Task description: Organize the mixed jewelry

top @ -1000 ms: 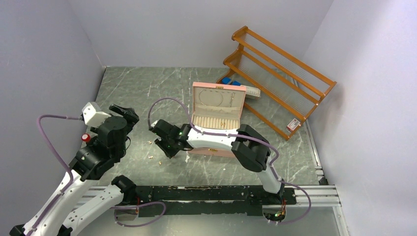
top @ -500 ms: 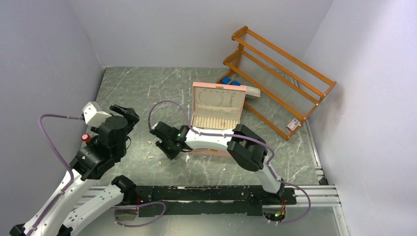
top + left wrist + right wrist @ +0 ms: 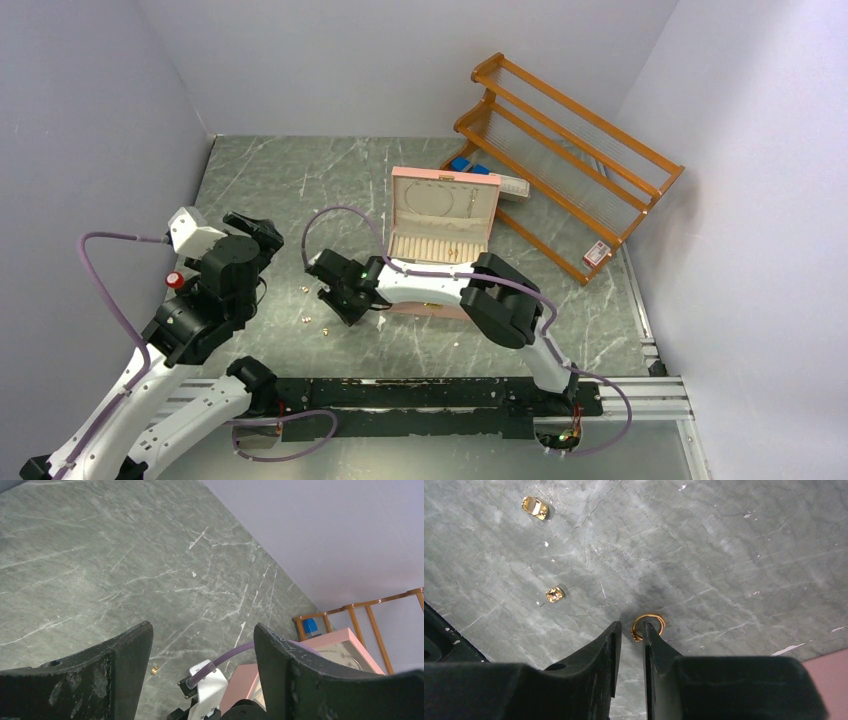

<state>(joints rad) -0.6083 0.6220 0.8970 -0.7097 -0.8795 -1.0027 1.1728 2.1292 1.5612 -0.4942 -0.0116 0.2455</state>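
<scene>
**Grey Marble Bench, Right Pincer Down at a Gold Ring**

Grey marble with white veins covered the bench (image 3: 280,180), and pale walls (image 3: 100,100) closed it in on three sides. We found the right pincer (image 3: 631,627) sitting low over that surface. Its jaws stood a narrow gap apart and were not clamped on anything we could make out.

A thin gold ring (image 3: 649,616) lay flat on the bench right at the pincer's tips. In the wrist view the ring's left arc sat in the gap between the jaws, and the rest curved out past the right jaw. A small gold piece (image 3: 555,594) lay on the bare marble to the left of the pincer and slightly ahead of its tips. Farther ahead and farther left lay a ribbed gold piece (image 3: 535,507), well apart from the ring.

The left pincer (image 3: 202,630) hung above the bench with its jaws wide apart and nothing between them. A tiny gold bit (image 3: 155,669) lay on the marble below it, just beside its left jaw in that view.

Off to the right of the right pincer, behind its forearm, stood the open pink jewelry box (image 3: 412,205). Beyond the box an orange rack (image 3: 578,111) stood near the far wall.
</scene>
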